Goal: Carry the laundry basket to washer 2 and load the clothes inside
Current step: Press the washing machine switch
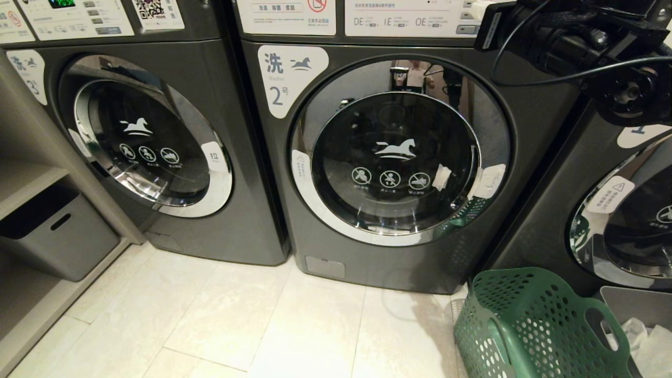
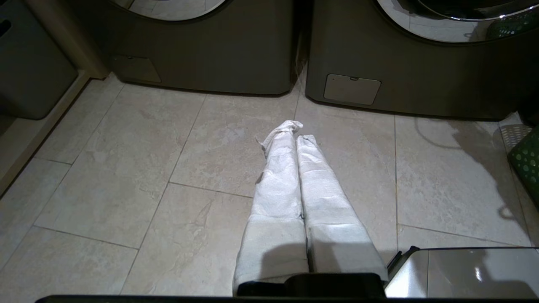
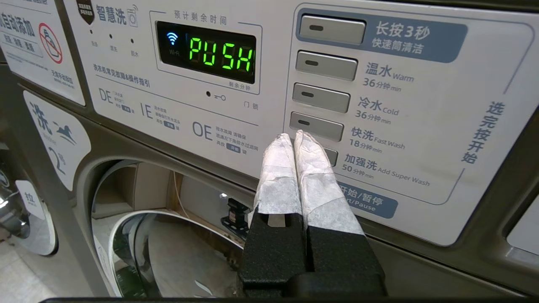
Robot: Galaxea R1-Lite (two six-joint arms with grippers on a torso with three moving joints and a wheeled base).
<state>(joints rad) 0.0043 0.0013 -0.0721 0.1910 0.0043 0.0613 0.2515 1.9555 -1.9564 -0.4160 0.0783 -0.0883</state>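
Washer 2 (image 1: pixel 399 157) stands in the middle, marked by a white "2" label (image 1: pixel 286 79), with its round door (image 3: pixel 177 252) shut. The dark glass hides the drum, so no clothes show inside. The green perforated laundry basket (image 1: pixel 530 325) sits on the floor at the washer's lower right, and its edge shows again (image 2: pixel 526 164) in the left wrist view. My right arm (image 1: pixel 577 42) is raised to the control panel (image 3: pixel 421 105). The right gripper (image 3: pixel 294 136) is shut and empty, its white-wrapped tips at the program buttons under a display (image 3: pixel 221 54) reading PUSH. The left gripper (image 2: pixel 292 130) is shut and empty, low over the floor tiles.
Washer 3 (image 1: pixel 152 142) stands to the left and another washer (image 1: pixel 625 220) to the right. A grey bin (image 1: pixel 58 236) sits on a low shelf at far left. Crumpled white fabric (image 1: pixel 643 336) lies in a grey container beside the basket. Pale floor tiles (image 1: pixel 236 325) spread before the machines.
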